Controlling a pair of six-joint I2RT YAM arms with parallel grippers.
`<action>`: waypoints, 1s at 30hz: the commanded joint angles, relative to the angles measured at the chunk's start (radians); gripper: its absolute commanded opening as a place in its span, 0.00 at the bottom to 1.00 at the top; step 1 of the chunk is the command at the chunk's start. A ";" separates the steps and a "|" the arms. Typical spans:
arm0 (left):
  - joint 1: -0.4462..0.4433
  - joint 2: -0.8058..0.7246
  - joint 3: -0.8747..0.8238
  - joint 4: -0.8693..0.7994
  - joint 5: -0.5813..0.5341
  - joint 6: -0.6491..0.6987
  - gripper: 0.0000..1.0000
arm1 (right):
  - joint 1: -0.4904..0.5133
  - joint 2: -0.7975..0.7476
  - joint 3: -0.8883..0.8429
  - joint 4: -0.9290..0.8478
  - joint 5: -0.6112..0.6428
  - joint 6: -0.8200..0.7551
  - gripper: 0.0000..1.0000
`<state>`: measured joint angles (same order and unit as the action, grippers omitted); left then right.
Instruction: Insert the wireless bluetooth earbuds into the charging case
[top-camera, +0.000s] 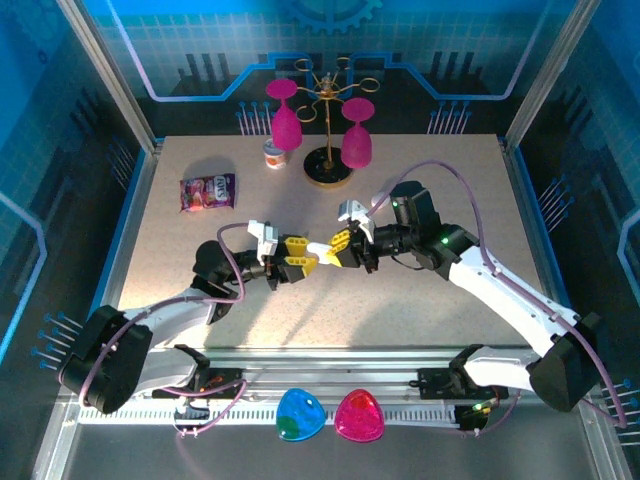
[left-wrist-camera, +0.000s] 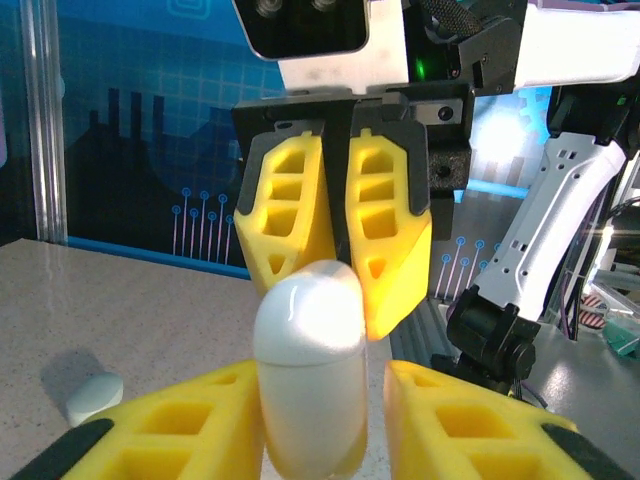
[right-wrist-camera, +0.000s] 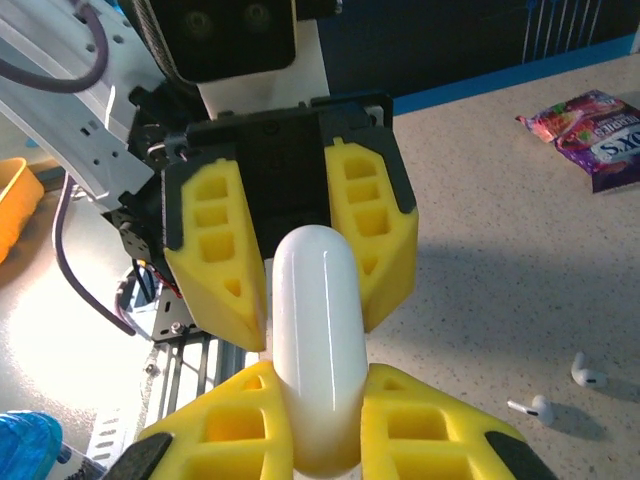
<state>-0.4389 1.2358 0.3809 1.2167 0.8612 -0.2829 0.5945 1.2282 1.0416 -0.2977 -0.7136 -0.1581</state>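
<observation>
**A:** What is the largest thing there?

**B:** The speckled table (top-camera: 430, 300). Well beyond both grippers stands a gold glass rack (top-camera: 327, 165) with two pink wine glasses (top-camera: 285, 122) hung upside down. A small cup (top-camera: 275, 155) sits just beside it.

**A:** Any writing to read?

**B:** One purple snack packet (right-wrist-camera: 590, 130) lies flat, well past the left gripper (top-camera: 308, 254) as seen from the right gripper (top-camera: 332, 249). White letters on it read "OX'S". The rest is too small to make out, and so is the cup's label.

**A:** And the grippers?

**B:** They meet tip to tip over the table with a white charging case (right-wrist-camera: 315, 330) between them, its lid closed. The right gripper is clamped on one end. The left gripper's fingers (left-wrist-camera: 470, 430) flank the other end, slightly parted, with a thin gap on one side in its wrist view.

**A:** Where are the earbuds?

**B:** Two wireless bluetooth earbuds (right-wrist-camera: 587, 375) lie on the table below the right gripper, to the right of its fingers in its wrist view. They are near each other, not touching, and outside the case. A pale pebble-shaped object (left-wrist-camera: 95, 395) lies on the table to the left of the left gripper's fingers in its wrist view.
</observation>
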 joint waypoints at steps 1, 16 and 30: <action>-0.007 0.013 0.026 0.015 -0.001 -0.025 0.37 | 0.005 -0.024 0.023 -0.026 0.032 -0.041 0.09; -0.008 0.052 0.056 0.023 0.021 -0.063 0.37 | 0.018 -0.027 0.006 0.019 0.030 -0.041 0.08; -0.012 0.058 0.063 0.019 0.030 -0.075 0.34 | 0.025 0.002 0.028 -0.001 0.040 -0.056 0.09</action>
<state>-0.4427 1.2842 0.4175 1.2167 0.8696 -0.3428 0.6044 1.2247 1.0416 -0.2924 -0.6788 -0.1928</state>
